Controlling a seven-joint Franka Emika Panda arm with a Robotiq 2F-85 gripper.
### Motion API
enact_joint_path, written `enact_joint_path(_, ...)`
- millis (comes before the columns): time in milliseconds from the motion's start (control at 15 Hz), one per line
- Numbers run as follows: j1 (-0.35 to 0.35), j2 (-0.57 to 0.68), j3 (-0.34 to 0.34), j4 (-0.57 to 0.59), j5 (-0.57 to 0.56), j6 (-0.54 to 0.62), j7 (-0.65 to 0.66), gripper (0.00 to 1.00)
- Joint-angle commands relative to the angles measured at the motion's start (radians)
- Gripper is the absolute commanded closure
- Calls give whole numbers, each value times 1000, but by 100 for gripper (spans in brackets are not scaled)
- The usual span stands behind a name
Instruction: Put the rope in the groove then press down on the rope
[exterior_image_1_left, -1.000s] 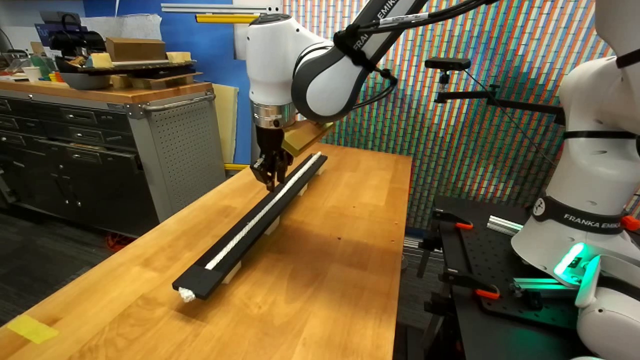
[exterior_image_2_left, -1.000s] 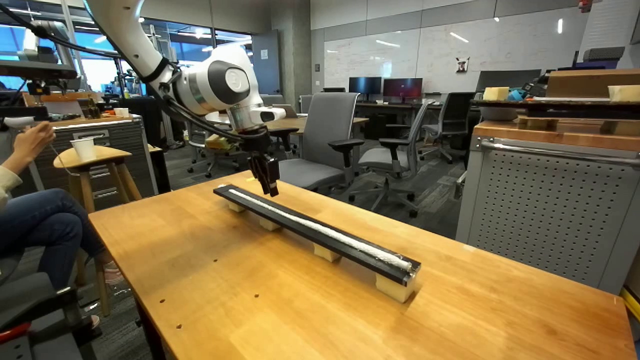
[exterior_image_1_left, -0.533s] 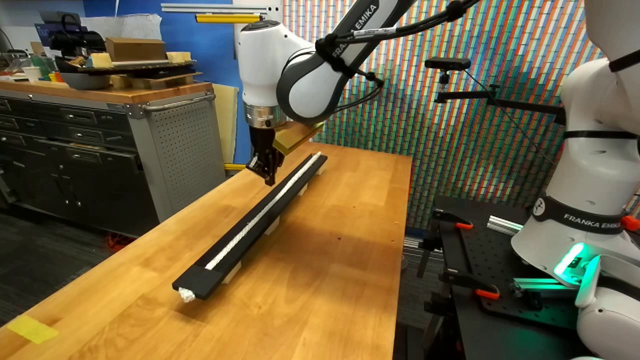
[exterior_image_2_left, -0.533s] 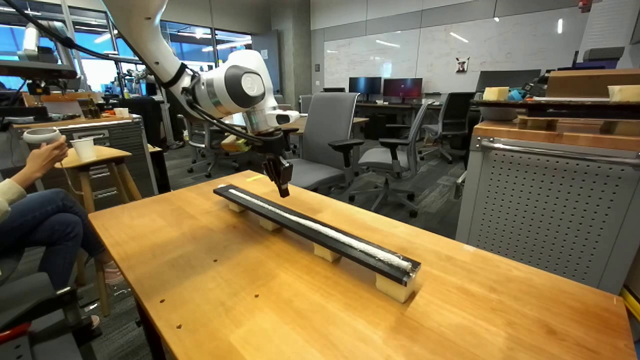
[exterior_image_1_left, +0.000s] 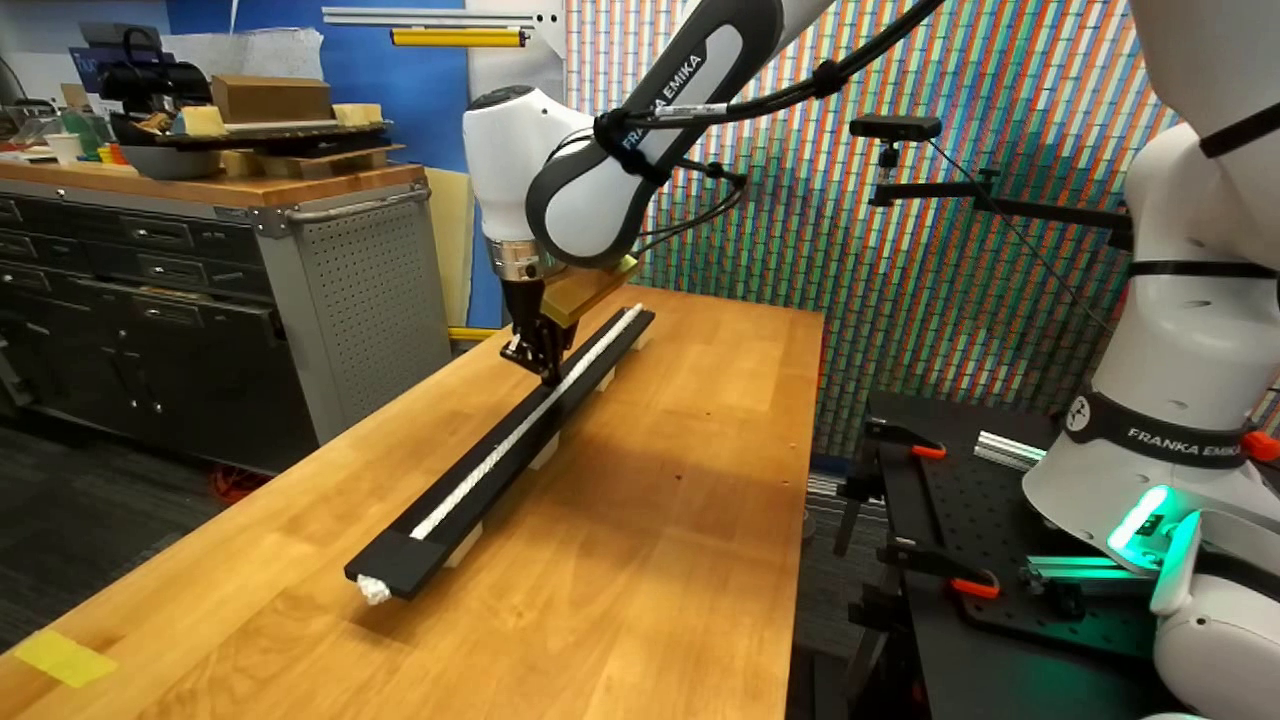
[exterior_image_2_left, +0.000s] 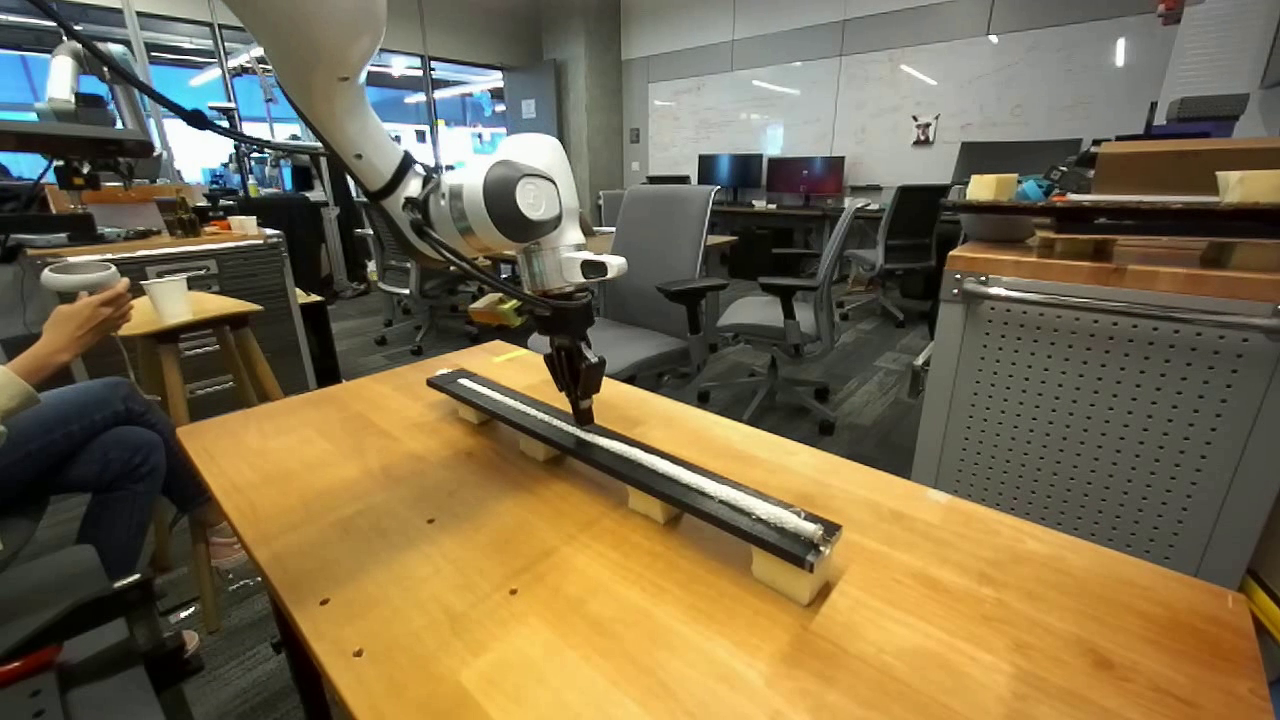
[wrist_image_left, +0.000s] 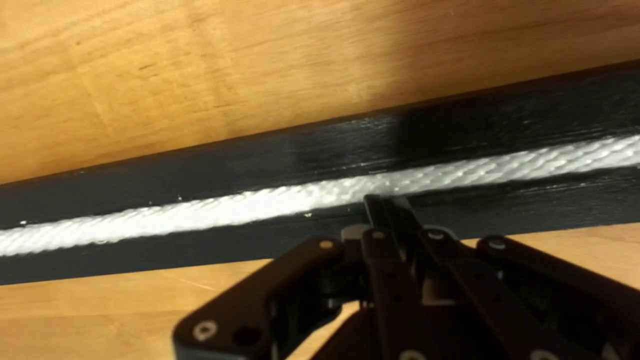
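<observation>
Jaws: clenched, pointing down, nothing visible between them. The white robot arm (exterior_image_2_left: 340, 90) extends from the upper left of an exterior view. In both exterior views the tips stand over the black bar (exterior_image_1_left: 405, 565), left of centre frame. In the wrist view the jaws enter from the lower right, and the tips overlap the lower edge of the rope (wrist_image_left: 165, 220) just right of centre. Whether the tips bear on the rope or stand slightly above it cannot be determined.

Rope: white, braided, laid lengthwise along the groove (wrist_image_left: 525, 184). In the wrist view it crosses the full frame, from the left edge below mid-height to the right edge above mid-height. Seating depth cannot be read.

Support: in an exterior view the bar slants from lower left to the centre of the frame, a white tuft (exterior_image_1_left: 373, 590) protruding at its lower-left end. Pale blocks (exterior_image_2_left: 790, 577) hold the bar clear of the counter (exterior_image_2_left: 600, 630).

Surroundings: yellow tape (exterior_image_1_left: 66, 657) is fixed to the counter at lower left of an exterior view. At the left edge of an exterior view, a hand (exterior_image_2_left: 88, 318) holds a white device (exterior_image_2_left: 80, 274) near a white cup (exterior_image_2_left: 168, 298) standing on a wooden stool (exterior_image_2_left: 220, 308).
</observation>
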Motion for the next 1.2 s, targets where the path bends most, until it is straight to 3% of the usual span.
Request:
enact_joint_path(0, -19, 15, 2, 53, 43, -53, -45, 91)
enact_joint_path(1133, -105, 73, -2, 104, 146, -98, -97, 91)
